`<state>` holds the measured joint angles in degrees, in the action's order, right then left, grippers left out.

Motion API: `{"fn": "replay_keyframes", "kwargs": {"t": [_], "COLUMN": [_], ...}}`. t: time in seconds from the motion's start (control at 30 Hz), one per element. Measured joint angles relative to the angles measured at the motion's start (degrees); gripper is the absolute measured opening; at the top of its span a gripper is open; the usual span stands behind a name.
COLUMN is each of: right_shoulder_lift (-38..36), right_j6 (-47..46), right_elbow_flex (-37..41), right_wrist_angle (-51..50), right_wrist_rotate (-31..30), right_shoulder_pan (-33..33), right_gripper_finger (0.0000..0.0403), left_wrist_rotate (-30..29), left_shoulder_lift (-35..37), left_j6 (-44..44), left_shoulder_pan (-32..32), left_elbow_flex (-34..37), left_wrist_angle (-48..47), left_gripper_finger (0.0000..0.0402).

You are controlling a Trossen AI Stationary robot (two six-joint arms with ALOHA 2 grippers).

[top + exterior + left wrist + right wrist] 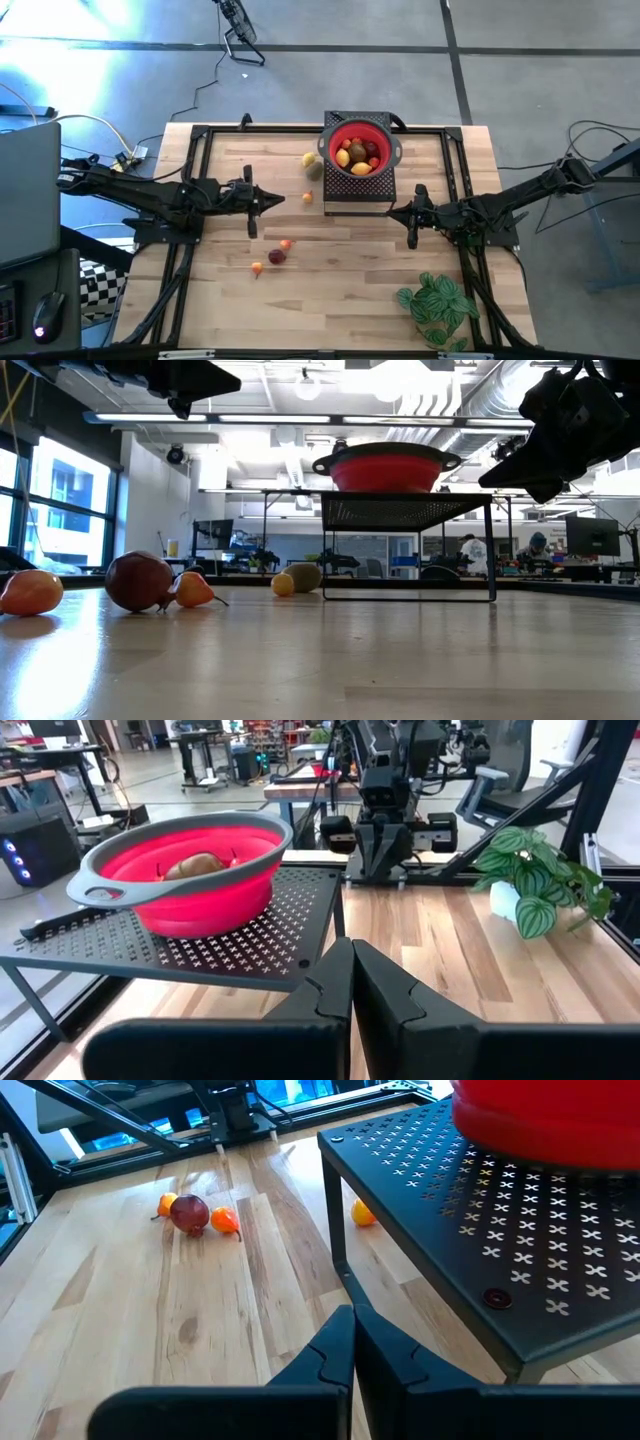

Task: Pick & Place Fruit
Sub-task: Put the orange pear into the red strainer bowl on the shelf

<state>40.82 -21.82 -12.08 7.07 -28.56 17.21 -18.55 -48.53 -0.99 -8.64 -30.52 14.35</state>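
The red bowl [360, 152] sits on a black perforated stand [356, 195] at the far middle of the wooden worktop [340, 290] and holds several fruits [357, 156], yellow, dark red and brownish. Six fruits lie loose on the worktop. A yellow fruit [309, 159] and a brownish-green fruit [315, 169] sit touching, just beside the stand on its left. A small orange fruit [307, 198] lies near the stand's front left corner. Nearer the front, a dark red fruit [277, 257] lies between two orange ones [286, 245] [257, 268]; from the low view the group appears closely bunched, though contact cannot be confirmed. The left gripper [278, 200] hangs above the worktop left of the stand, jaws together and holding nothing. The right gripper [392, 212] hangs beside the stand's right front corner, jaws likewise together and empty. A green leafy plant [438, 306] stands at the front right of the worktop.
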Motion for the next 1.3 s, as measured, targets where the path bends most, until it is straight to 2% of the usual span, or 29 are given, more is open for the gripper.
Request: {"fn": "replay_keyframes", "kwargs": {"t": [0.5,0.83,1.0,1.17,1.3], "right_shoulder_lift": [0.0,0.0,0.0,0.0,0.01], "right_j6": [-0.46,-0.46,-0.46,-0.46,-0.46], "right_elbow_flex": [0.0,0.0,0.0,0.0,0.0], "right_wrist_angle": [0.0,0.0,0.0,0.0,0.0], "right_wrist_rotate": [0.0,0.0,0.0,0.0,0.0], "right_shoulder_pan": [0.0,0.0,0.02,0.01,0.01], "right_gripper_finger": [0.0002,0.0002,0.0002,0.0002,0.0002], "left_wrist_rotate": [-0.04,-2.83,-4.8,-5.82,-4.1], "left_shoulder_lift": [0.0,-0.42,-3.8,-9.54,-13.45], "left_j6": [0.08,13.21,18.35,21.9,29.68], "left_shoulder_pan": [0.0,0.0,-0.02,0.0,0.0], "left_elbow_flex": [-0.02,-0.11,-3.19,-10.44,-16.93], "left_wrist_angle": [-0.98,-3.4,-10.78,-25.42,-38.05], "left_gripper_finger": [0.0006,0.0006,0.0005,0.0005,0.0005]}}
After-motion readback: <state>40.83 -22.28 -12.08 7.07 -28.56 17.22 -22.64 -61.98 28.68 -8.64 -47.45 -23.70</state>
